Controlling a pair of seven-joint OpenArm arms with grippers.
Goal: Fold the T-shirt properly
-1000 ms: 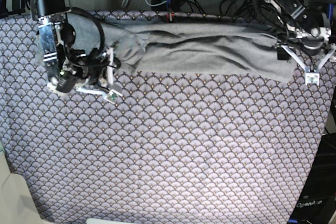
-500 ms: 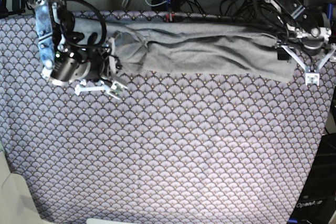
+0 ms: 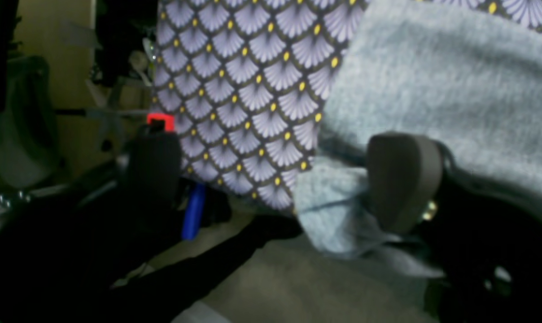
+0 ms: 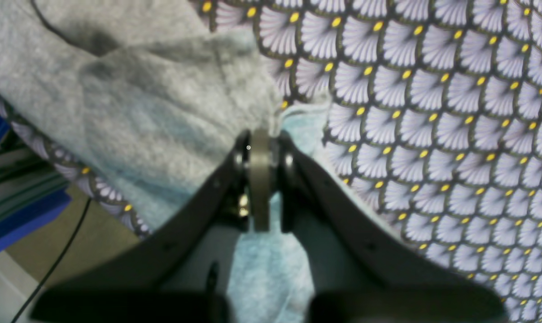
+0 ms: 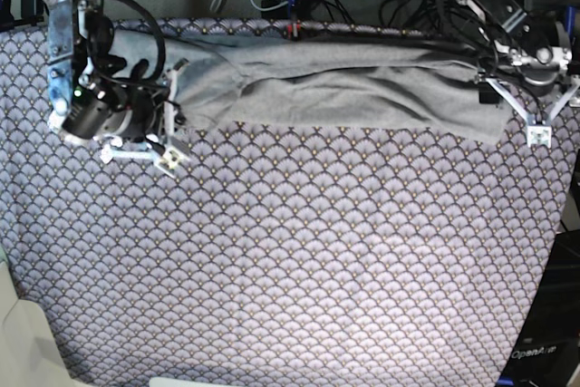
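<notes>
tablecloth (image 5: 290, 260) of purple fans under t-shirt (image 5: 362, 88), cables behind

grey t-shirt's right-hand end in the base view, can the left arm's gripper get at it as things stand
Probably yes: the open left gripper already sits at that end of the light heather-grey cotton T-shirt, one finger above the fabric, with nothing in between.

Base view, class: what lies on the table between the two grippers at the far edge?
The light heather-grey cotton T-shirt stretches in a long band from the right gripper to the left gripper, over the purple fan-patterned tablecloth.
</notes>
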